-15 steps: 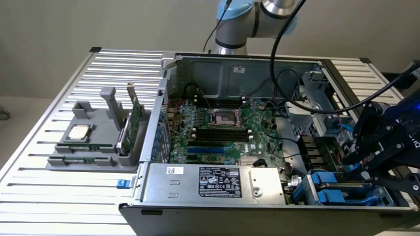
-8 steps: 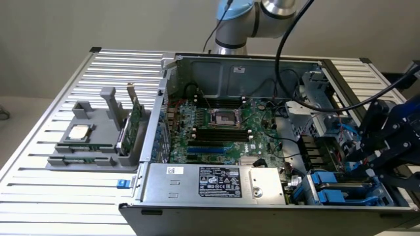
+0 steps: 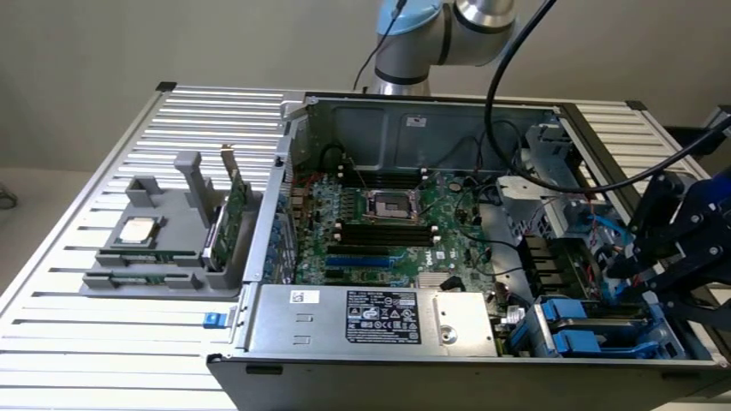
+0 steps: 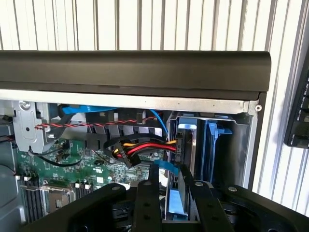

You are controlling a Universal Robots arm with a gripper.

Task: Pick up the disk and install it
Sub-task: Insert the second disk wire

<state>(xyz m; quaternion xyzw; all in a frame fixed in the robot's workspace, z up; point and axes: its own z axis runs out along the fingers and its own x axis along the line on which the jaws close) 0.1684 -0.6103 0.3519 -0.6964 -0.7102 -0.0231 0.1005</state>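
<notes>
Disk [image 4: 176, 203] not yet gripped by the end effector [image 4: 170, 193] at the drive bay of the open computer case [image 3: 342, 116].

In the wrist view, the black fingers [image 4: 147, 203] are part open at the blue-framed drive, which is upright just beside the blue bay rails [image 4: 212, 145] at the case's corner. In the exterior view, the end effector [image 3: 656, 265] is seen at the case's right end, above the blue carriers [image 3: 583, 330]. A grey parts holder [image 3: 160, 248] is set on the slatted worktop [image 3: 103, 342] beside the case.
</notes>
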